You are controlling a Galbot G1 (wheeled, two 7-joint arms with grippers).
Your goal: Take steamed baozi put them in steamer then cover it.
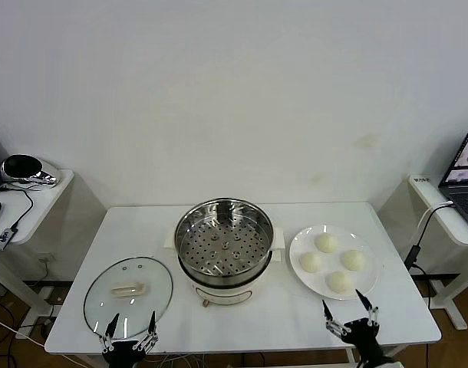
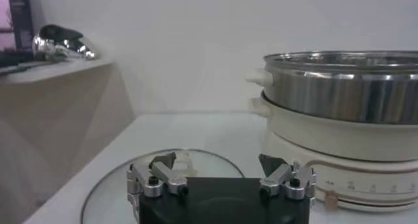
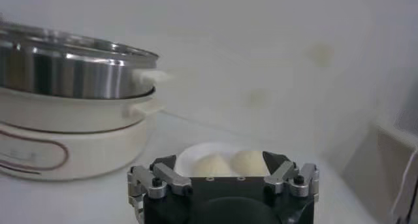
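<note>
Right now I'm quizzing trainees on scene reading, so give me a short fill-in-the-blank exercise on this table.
1. The steamed baozi on the white plate number ____.
2. The steamer holds ____ buns.
3. The cover lies flat on the table, on the robot's ____ side of the steamer.
4. The left pincer and the right pincer both have their fingers ____.

Missing words: four; no; left; open
</note>
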